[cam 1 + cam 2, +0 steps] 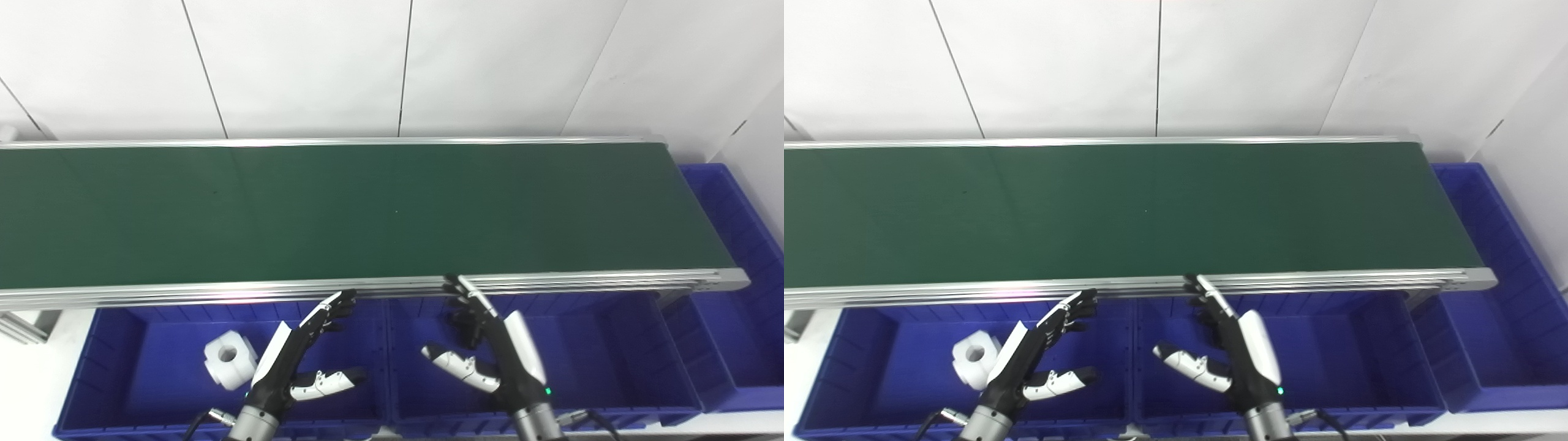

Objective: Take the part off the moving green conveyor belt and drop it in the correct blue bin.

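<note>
Beside left hand point(294, 361): white part point(229, 359).

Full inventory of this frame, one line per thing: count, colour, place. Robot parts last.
conveyor belt: 1, dark green with silver rails, across the middle; nothing on it.
left bin: 1, blue, below the belt's near rail on the left; holds the white part.
middle bin: 1, blue, below the near rail, right of the left bin; no part visible inside.
end bin: 1, blue, past the belt's right end; no part visible.
white part: 1, white, blocky with a round hole, in the left bin.
wall: white panels behind the belt.
left hand: 1, black and white, open, above the left bin.
right hand: 1, black and white, open, above the middle bin.
</note>
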`<state>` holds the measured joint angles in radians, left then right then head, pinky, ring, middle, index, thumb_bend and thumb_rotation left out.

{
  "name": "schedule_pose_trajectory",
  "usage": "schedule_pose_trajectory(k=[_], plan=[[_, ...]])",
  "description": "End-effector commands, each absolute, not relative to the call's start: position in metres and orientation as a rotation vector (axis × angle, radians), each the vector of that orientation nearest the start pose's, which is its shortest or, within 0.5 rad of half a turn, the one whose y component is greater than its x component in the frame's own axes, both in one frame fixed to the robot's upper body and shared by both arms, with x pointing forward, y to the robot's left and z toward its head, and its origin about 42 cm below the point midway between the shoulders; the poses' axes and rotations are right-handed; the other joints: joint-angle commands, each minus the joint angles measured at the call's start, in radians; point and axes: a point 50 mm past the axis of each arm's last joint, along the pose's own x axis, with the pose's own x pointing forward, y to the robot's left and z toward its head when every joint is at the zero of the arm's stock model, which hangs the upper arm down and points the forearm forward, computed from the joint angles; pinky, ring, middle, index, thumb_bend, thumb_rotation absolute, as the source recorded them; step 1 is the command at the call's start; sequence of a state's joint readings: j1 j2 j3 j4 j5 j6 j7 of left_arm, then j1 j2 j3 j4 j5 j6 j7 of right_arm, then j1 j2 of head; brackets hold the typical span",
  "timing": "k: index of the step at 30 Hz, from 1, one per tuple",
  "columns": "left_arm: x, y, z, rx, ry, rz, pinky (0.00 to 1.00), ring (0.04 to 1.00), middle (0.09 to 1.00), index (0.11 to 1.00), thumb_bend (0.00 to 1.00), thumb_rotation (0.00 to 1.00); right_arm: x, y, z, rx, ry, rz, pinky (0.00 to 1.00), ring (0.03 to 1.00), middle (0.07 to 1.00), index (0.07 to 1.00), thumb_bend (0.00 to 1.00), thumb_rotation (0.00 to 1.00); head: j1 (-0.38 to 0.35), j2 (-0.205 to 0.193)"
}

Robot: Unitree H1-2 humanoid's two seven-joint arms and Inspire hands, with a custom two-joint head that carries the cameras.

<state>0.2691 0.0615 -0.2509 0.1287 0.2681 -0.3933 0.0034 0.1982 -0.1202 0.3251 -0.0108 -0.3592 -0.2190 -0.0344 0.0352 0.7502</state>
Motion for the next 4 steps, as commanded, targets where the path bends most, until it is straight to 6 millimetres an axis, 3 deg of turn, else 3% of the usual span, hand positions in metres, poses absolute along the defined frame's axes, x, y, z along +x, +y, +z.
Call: schedule_pose_trajectory(k=[1, 4], plan=[[0.1719, 0.1677, 0.0312, 0.229, -0.085, -0.265, 0.79, 0.868, 0.902, 0.896, 0.77, 0.63, 0.2042, -0.1626, 0.0651, -0.320, -0.142, 0.354, 0.79, 0.844, 0.877, 0.921, 0.80, 0.68, 0.007, -0.006], [0.1699, 0.1658, 0.0304, 0.221, -0.075, -0.251, 0.80, 0.878, 0.912, 0.895, 0.78, 0.63, 0.2032, -0.1623, 0.0564, -0.270, -0.113, 0.369, 0.82, 0.858, 0.887, 0.923, 0.82, 0.69, 0.009, -0.017]])
